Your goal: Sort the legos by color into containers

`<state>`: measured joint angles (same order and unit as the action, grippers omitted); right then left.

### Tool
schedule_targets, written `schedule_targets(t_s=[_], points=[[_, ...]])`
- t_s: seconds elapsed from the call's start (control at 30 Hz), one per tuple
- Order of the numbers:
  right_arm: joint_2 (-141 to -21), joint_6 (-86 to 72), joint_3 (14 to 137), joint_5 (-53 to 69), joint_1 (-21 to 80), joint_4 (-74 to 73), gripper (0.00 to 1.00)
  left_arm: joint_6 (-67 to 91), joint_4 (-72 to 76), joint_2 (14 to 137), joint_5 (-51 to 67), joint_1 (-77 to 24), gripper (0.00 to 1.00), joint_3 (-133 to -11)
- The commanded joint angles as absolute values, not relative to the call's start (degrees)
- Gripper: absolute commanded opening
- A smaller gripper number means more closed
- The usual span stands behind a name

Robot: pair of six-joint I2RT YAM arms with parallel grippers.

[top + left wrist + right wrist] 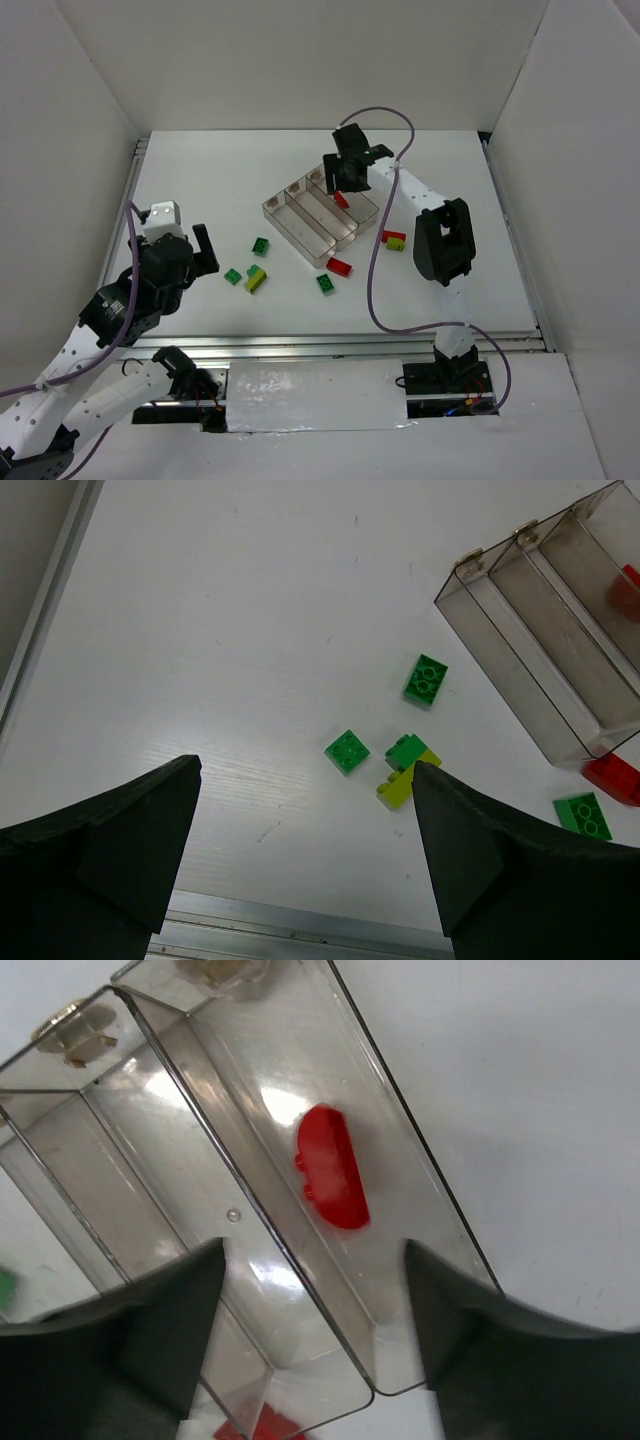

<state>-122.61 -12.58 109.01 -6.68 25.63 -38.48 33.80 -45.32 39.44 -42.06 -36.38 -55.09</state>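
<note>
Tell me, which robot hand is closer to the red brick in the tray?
Right. The right gripper hangs just above the red brick, over an end compartment of the tray. The left gripper is far off on the tray's other side, by the green bricks.

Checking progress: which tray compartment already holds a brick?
The outer compartment below the right gripper: one red brick is in it; the other two look empty.

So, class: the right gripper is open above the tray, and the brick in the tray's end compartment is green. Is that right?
Not quite. The brick is red, not green, as the right wrist view shows. The rest stands: the right gripper is open above the tray, with the brick in its end compartment.
</note>
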Motion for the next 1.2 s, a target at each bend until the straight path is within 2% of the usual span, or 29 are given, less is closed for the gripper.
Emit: schedule_targets(t_s=[0.0,0.07,0.17,0.27,0.4,0.53,0.57,0.67,1.17], points=[[-120.24,-12.04,108.11,-7.30,25.23,-37.79,0.85,32.52,-43.15,39.46,-41.75,-36.04,1.00,-55.20],[-119.19,-12.30,107.76,-6.51,25.31,-38.06,1.00,32.43,-43.07,39.38,-41.84,-36.03,1.00,-55.11],[-114.01,-12.92,104.34,-2.91,25.58,-37.01,1.00,32.69,-43.42,39.29,-42.19,-35.95,0.99,-55.28],[-104.44,-14.41,89.02,-0.36,28.21,-31.75,1.00,32.96,-43.59,39.02,-42.63,-35.95,0.99,-55.28],[-88.09,-11.79,69.38,10.68,29.62,-18.76,1.00,32.52,-42.98,38.41,-41.84,-35.77,1.00,-55.02],[-80.43,-10.10,56.71,9.07,29.88,-16.17,0.95,32.61,-43.15,38.85,-41.57,-35.42,1.00,-55.19],[-79.11,-10.89,53.82,8.62,29.88,-15.82,0.92,32.61,-43.24,38.93,-41.66,-35.33,1.00,-55.28],[-78.75,-11.95,50.63,7.65,30.23,-14.94,0.86,32.61,-43.24,38.67,-41.66,-35.24,1.00,-55.37],[-92.98,-9.58,57.74,0.71,33.04,-18.89,0.81,30.94,-41.84,37.09,-38.94,-35.24,1.00,-54.67]])
